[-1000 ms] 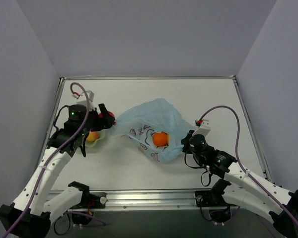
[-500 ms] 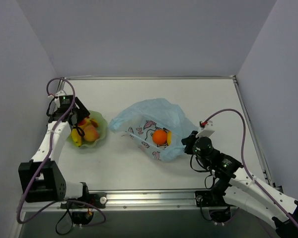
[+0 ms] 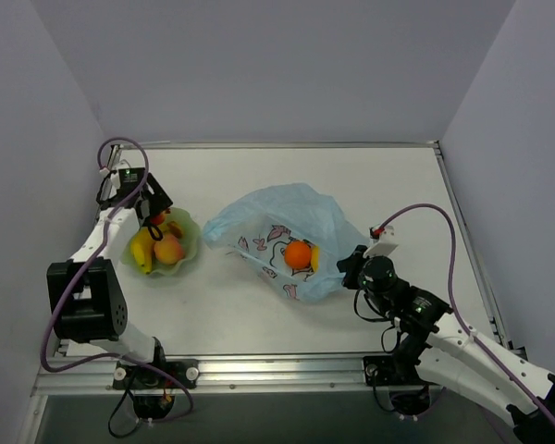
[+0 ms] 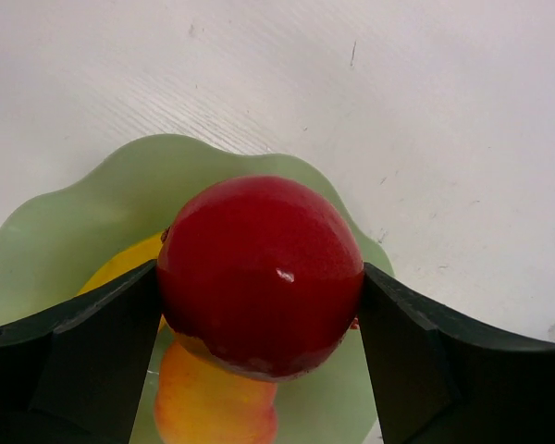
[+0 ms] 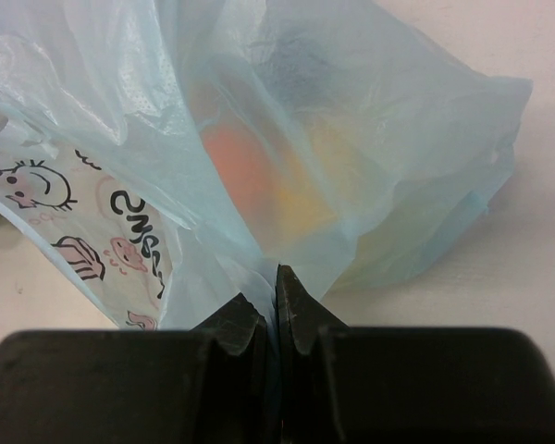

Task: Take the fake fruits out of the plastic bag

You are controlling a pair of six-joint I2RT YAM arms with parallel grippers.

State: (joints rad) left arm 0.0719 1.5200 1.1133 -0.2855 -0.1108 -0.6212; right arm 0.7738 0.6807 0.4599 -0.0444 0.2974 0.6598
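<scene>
My left gripper [image 4: 259,310] is opening around a glossy red apple [image 4: 259,273], one finger on each side, just above the pale green plate [image 4: 69,222]. A peach-pink fruit [image 4: 213,407] and a yellow piece [image 4: 120,268] lie on the plate below. From above, the apple [image 3: 157,219] hangs over the plate's back edge [image 3: 187,254]. The light-blue plastic bag [image 3: 282,222] lies mid-table with an orange ball [image 3: 299,255] inside. My right gripper [image 5: 273,296] is shut on a fold of the bag [image 5: 370,129], and orange and yellow shapes [image 5: 250,171] show through the film.
The left arm reaches along the table's left edge [image 3: 106,199]. The right arm's cable [image 3: 425,208] arcs over the right side. A metal rail [image 3: 277,365] runs along the near edge.
The left arm has moved down and a little further left and its gripper, opening around the apple, now hangs over the plate's back edge. The right gripper shifted slightly, still pinching the bag.
</scene>
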